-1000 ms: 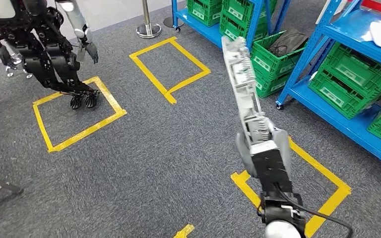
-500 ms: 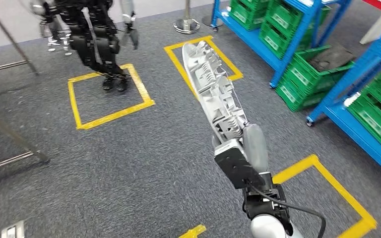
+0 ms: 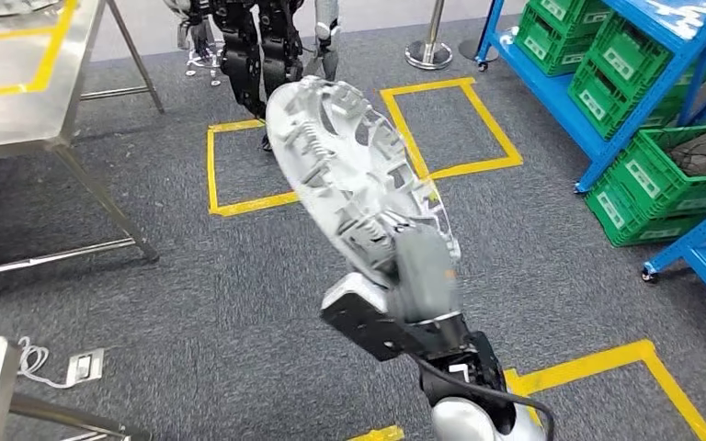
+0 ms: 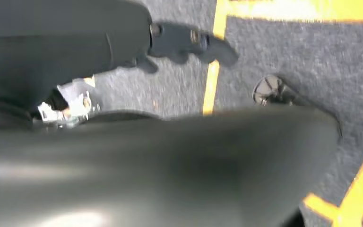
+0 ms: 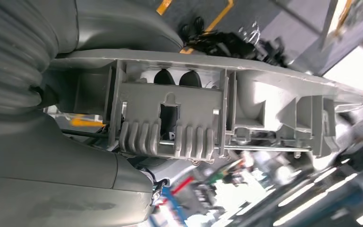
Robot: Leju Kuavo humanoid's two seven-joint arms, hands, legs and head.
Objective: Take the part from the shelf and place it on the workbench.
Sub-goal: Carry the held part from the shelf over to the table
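My right hand (image 3: pixel 411 280) grips the lower end of the part (image 3: pixel 349 175), a round light-grey wheel cover with ribs and cut-outs. The part points up and away from me, leaning left, above the grey carpet. In the right wrist view the part (image 5: pixel 217 118) runs across the picture, clamped between the thick grey thumb (image 5: pixel 66 175) and the fingers behind it. The steel workbench (image 3: pixel 18 92) with yellow tape on its top stands at the far left. My left hand (image 4: pixel 189 41) hangs over the carpet, blurred, dark fingers stretched out with nothing in them.
Blue shelves (image 3: pixel 552 83) with green crates (image 3: pixel 648 175) line the right side. Another black humanoid robot (image 3: pixel 257 41) stands at the back on a yellow taped square (image 3: pixel 216 175). More yellow floor markings (image 3: pixel 450 129) lie ahead, and a floor socket (image 3: pixel 83 366) with a cable sits at lower left.
The whole view has swung left: the shelves slid to the right and the workbench came into sight. The part stays in my right hand, now showing more of its broad ribbed face.
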